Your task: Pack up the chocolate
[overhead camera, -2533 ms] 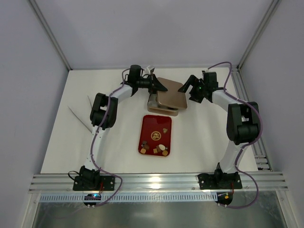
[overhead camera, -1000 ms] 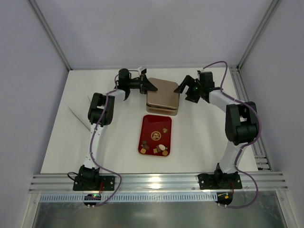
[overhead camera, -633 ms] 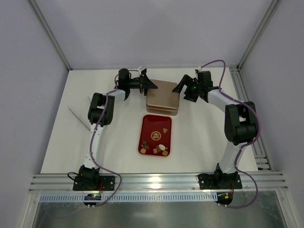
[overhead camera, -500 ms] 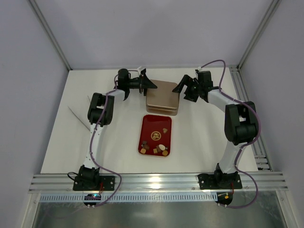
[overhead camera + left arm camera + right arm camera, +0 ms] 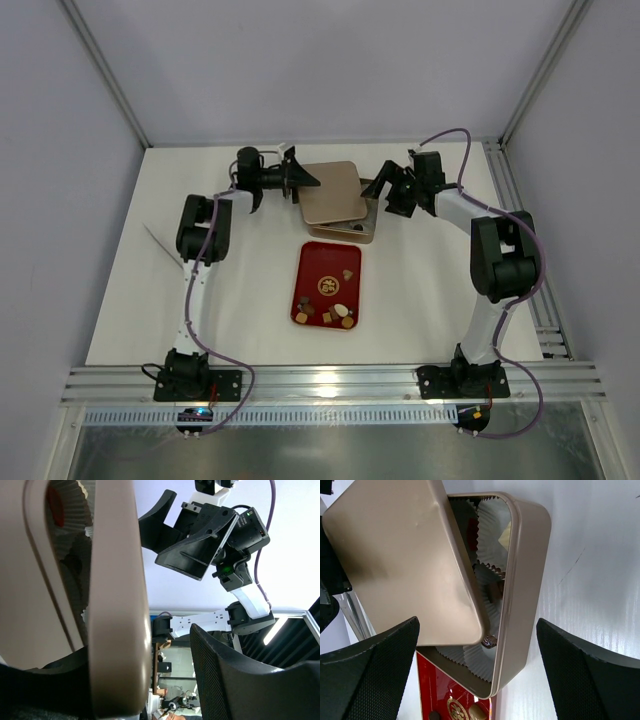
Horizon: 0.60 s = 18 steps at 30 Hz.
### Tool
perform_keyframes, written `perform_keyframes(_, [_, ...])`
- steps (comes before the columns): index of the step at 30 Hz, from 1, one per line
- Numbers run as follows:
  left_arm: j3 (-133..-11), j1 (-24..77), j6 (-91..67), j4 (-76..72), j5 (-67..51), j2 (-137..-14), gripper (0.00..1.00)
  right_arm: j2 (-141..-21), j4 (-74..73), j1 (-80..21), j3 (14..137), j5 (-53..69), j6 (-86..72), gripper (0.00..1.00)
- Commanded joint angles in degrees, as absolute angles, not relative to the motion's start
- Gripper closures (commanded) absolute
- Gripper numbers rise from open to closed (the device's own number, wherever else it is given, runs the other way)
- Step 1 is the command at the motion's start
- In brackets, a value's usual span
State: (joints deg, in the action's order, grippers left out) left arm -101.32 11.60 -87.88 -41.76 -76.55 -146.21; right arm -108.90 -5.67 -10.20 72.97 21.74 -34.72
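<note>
No legible text; the gold emblem (image 5: 328,286) on the red tray (image 5: 322,262) is too small to read. L gripper (image 5: 297,179) is part open w/ the lid (image 5: 328,192) rim betw its fingers and a gap at one pad. R gripper (image 5: 382,196) is wide open, holds nothing and faces the tin (image 5: 520,580). The skewed lid bares paper cups (image 5: 492,525) on the R-arm side. Most chocolate (image 5: 337,313) is at the tray's near end, a couple of pcs in the cups.

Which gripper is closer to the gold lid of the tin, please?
Left. The left gripper straddles the gold lid's left edge, rim between its fingers. The right gripper stands open beside the tin's right wall, apart from the lid.
</note>
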Motion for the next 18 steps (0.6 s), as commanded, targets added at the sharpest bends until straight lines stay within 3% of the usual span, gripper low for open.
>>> perform_keyframes(1, [-100.8,11.1,-86.6,-44.3,-76.8,-141.1,0.44,-108.6,-3.7,-10.5,74.1,21.3,-33.8,0.01])
perform_keyframes(9, [-100.4,10.7,-84.0,-40.2,-75.7,-141.2,0.47,-108.8,-3.5,-10.5,74.3,21.2,-33.7,0.02])
perform_keyframes(13, [-100.5,10.5,-76.0,-29.7,-74.8,-140.3,0.49,-107.8,-3.5,-11.2,74.4,20.6,-32.7,0.02])
perform_keyframes(16, [-105.4,10.5,-53.0,-1.7,-70.9,-139.1,0.5,-107.7,-3.6,-11.4,74.7,20.2,-32.3,0.03])
perform_keyframes(17, [-111.2,10.6,-46.0,17.6,-69.1,-139.3,0.49,-107.8,-3.6,-11.3,74.9,20.4,-32.3,0.03])
perform_keyframes(18, [-113.3,10.7,-37.3,23.0,-67.9,-140.0,0.5,-107.8,-3.6,-11.4,74.9,20.5,-32.3,0.03])
